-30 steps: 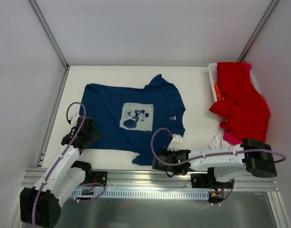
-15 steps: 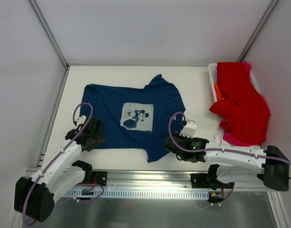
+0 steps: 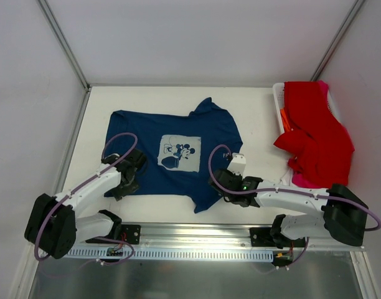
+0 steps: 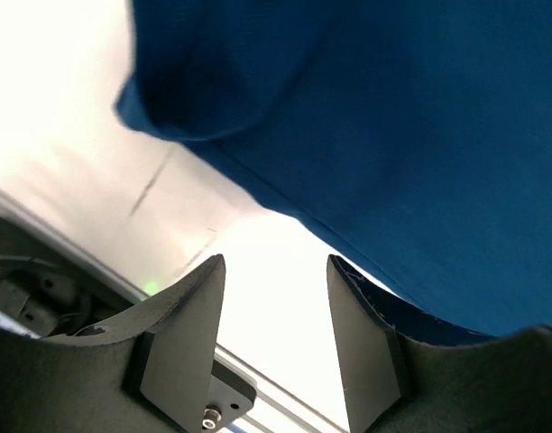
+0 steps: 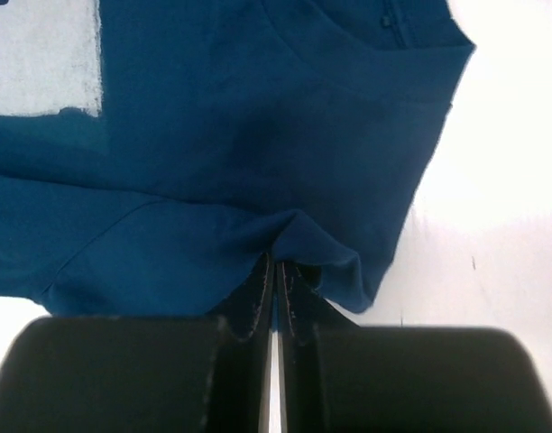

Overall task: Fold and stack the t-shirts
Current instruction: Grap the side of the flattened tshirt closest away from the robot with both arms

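Note:
The navy t-shirt (image 3: 178,134) with the white mouse print (image 3: 180,154) lies flat on the table, its near part doubled over. My right gripper (image 3: 216,180) is shut on a bunched fold of its navy cloth (image 5: 258,135) at the near right; the jaws (image 5: 274,271) pinch the cloth tight. My left gripper (image 3: 129,177) is open at the shirt's near left edge. In the left wrist view the gap between its fingers (image 4: 276,280) holds only bare table, and navy cloth (image 4: 393,135) lies above and against the right finger. A red t-shirt (image 3: 315,134) hangs over the basket.
A white plastic basket (image 3: 279,93) stands at the right edge with red, pink (image 3: 302,182) and white (image 3: 284,184) cloth spilling out. The metal rail (image 3: 197,233) runs along the near edge. Walls enclose the table at left, back and right.
My right gripper has moved away from the near edge towards the shirt's middle, carrying its cloth. My left gripper has moved a little towards the near side, over the shirt's near left edge. The shirt's near edge now lies farther back.

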Tool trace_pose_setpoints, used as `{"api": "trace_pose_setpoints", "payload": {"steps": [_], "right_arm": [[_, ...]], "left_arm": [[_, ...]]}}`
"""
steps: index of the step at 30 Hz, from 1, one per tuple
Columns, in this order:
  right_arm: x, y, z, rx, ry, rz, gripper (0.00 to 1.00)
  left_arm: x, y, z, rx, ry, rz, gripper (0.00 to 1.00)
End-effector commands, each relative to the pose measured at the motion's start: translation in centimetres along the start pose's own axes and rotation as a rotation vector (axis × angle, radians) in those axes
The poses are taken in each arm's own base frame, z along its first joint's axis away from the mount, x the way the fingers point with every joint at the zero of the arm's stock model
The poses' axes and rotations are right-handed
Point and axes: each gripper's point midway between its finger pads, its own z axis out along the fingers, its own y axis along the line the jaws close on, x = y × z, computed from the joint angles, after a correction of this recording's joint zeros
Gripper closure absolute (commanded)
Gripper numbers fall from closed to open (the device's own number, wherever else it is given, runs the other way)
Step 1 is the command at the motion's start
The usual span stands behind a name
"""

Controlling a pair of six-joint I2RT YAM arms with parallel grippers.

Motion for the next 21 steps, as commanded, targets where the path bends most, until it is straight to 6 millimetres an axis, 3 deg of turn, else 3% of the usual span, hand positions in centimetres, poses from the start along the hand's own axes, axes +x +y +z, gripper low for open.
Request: {"api": "trace_pose_setpoints", "payload": {"steps": [1, 12, 17, 21], "right_arm": [[0.0, 1.5, 1.1, -0.071, 0.02, -0.003, 1.0], [0.5, 0.1, 2.1, -0.073, 0.057, 0.002, 1.0], [1.1, -0.2, 2.2, -0.066, 0.071, -0.003, 0.99], [1.4, -0.3, 2.3, -0.062, 0.082, 0.002, 1.0]], "left_arm": [[-0.4, 1.7, 0.5, -0.144, -0.03, -0.034, 0.5], [0.2, -0.2, 2.1, -0.205, -0.063, -0.089, 0.56], [-0.7, -2.0, 0.4, -0.079, -0.138, -0.118, 0.59], [-0.6, -1.8, 0.1, -0.043, -0.146, -0.143, 0.59]]}}
